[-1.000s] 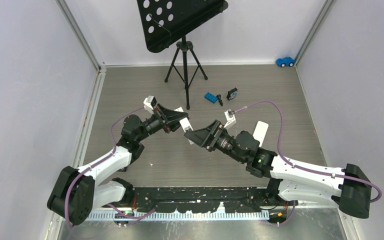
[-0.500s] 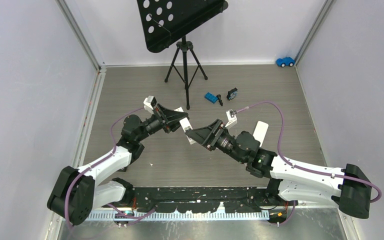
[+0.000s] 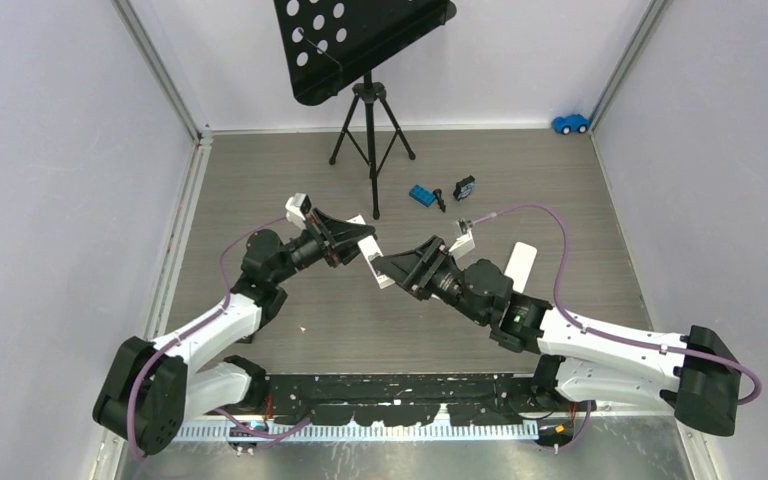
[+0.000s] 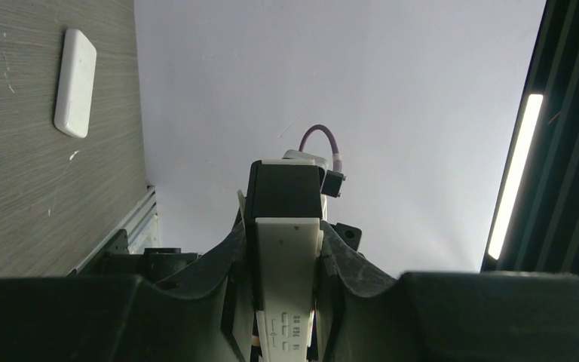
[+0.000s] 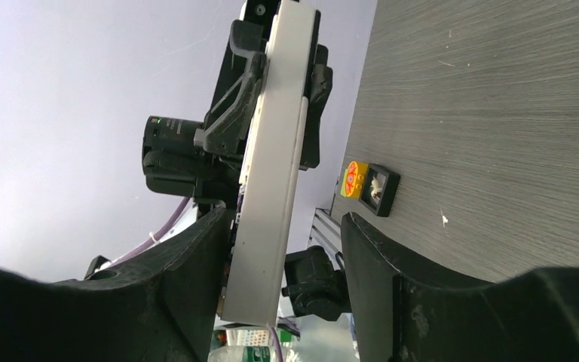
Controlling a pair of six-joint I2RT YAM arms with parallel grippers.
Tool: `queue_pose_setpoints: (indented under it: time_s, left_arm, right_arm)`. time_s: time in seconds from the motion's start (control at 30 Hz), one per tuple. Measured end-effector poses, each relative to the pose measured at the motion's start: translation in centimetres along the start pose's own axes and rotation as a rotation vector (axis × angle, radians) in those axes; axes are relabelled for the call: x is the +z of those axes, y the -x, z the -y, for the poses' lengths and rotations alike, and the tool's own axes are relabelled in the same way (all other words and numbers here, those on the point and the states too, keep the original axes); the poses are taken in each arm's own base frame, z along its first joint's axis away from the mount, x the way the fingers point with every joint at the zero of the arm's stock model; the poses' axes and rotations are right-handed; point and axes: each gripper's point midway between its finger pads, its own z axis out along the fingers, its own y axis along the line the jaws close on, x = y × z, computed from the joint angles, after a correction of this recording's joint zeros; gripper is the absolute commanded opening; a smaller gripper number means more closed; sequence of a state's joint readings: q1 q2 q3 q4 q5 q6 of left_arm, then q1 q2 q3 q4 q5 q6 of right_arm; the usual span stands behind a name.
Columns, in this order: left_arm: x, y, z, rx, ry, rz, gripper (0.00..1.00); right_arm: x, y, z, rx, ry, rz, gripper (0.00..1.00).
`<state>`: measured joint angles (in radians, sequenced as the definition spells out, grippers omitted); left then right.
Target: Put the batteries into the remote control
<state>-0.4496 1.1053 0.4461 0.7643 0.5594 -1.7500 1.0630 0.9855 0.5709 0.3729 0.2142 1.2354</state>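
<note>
Advancing, right hand [image 5: 286, 226] now straddles, jaws apart, the remote [image 5: 275, 151] that left hand [image 4: 287, 249] grips.

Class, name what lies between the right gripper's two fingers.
The white remote control, held by the left gripper, stands between those fingers in the right wrist view.
</note>
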Motion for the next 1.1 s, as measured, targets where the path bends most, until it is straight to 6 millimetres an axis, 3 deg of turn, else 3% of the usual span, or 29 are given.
queue_pose_setpoints:
  time_s: [0.23, 0.27, 0.4, 0.63, 0.87, 1.1]
  left_arm:
    - [0.0, 0.1, -0.3, 0.000, 0.011, 0.003, 0.00]
    - [0.0, 0.1, -0.3, 0.001, 0.014, 0.004, 0.00]
    - [-0.1, 0.0, -0.4, 0.009, 0.015, -0.002, 0.00]
    - [-0.2, -0.6, -0.9, 0.091, 0.044, -0.033, 0.00]
    - [-0.2, -1.3, -1.3, 0.234, 0.068, -0.102, 0.00]
    - [-0.2, -2.3, -0.5, 0.363, 0.036, -0.179, 0.00]
  right_arm:
    - [0.7, 0.4, 0.4, 0.045, -0.021, 0.009, 0.51]
    - [0.7, 0.4, 0.4, 0.052, -0.019, 0.007, 0.52]
    - [1.0, 0.4, 0.6, 0.057, -0.021, 0.000, 0.74]
    - [0.3, 1.1, 0.6, 0.009, 0.010, -0.016, 0.78]
    - [-1.3, 2.0, -0.1, -0.043, 0.078, -0.032, 0.71]
    - [-2.0, 0.0, 1.5, -0.230, 0.026, -0.170, 0.53]
